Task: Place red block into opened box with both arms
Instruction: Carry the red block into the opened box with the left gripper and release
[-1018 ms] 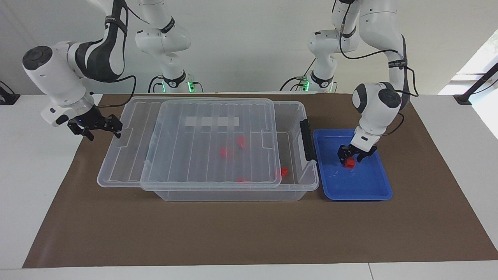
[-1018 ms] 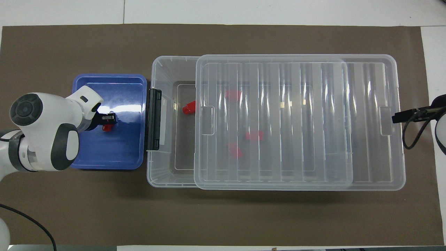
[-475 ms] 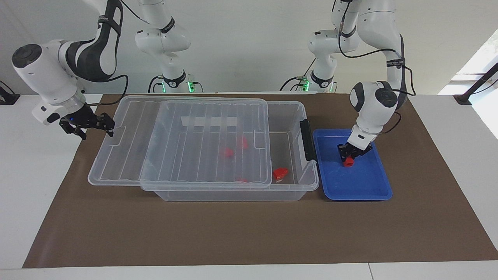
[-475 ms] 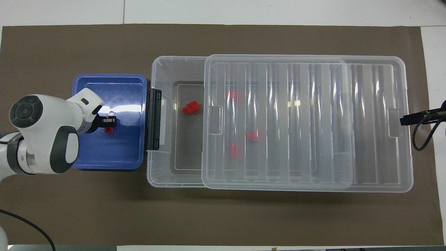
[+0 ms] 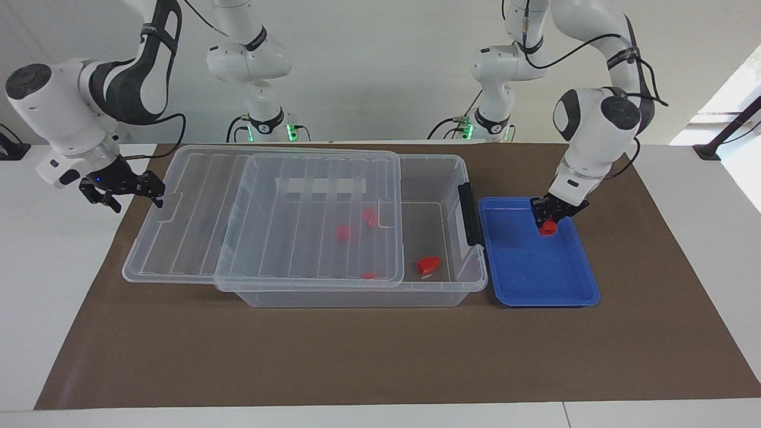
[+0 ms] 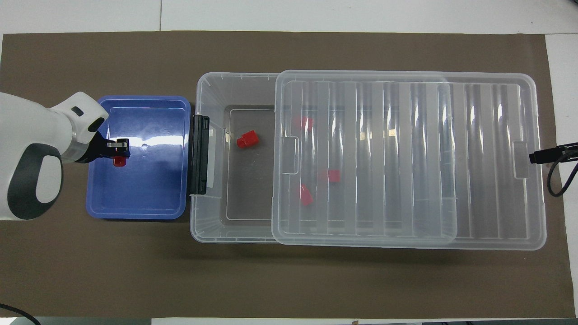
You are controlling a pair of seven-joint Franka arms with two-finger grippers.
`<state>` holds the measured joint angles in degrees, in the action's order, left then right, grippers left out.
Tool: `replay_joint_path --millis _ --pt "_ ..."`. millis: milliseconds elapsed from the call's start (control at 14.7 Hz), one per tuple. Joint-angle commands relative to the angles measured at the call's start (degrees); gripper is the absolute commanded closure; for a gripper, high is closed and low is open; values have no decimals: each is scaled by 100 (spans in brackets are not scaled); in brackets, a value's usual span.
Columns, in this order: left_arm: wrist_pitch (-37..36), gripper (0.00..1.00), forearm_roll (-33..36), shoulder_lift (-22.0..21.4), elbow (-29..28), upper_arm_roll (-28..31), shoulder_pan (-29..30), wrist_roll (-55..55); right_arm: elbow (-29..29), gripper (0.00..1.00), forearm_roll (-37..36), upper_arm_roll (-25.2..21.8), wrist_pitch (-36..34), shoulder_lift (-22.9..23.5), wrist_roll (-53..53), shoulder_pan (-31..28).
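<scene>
A: Why is the left gripper over the blue tray, at the left arm's end of the mat?
B: It pinches the red block between closed fingertips — lifted clear of the tray, ready, I'd judge, for the carry.
A: And the box?
B: Beside the tray, its lid drawn toward the right arm's end, so a gap is uncovered. The right gripper sits at the lid's edge — fully open.
</scene>
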<state>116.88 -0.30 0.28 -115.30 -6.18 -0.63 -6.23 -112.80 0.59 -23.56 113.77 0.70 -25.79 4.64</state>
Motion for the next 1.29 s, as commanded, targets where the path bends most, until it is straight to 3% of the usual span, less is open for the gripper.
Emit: replay_joint_path --millis 0,204,746,1221 --pt "-673 100 -49 51 717 -93 -156 -254 -58 0 -50 -69 102 -62 -295 -68" --pt "-737 100 -49 77 974 -164 -656 -1079 -50 0 -50 -201 102 -62 -488 -68" --pt "-26 100 -40 209 703 -173 -2370 -3040 -32 0 -50 -280 102 -62 -629 -94" --pt "950 100 -40 771 439 -173 -2811 -3710 -32 0 -50 -280 84 -62 -621 -86"
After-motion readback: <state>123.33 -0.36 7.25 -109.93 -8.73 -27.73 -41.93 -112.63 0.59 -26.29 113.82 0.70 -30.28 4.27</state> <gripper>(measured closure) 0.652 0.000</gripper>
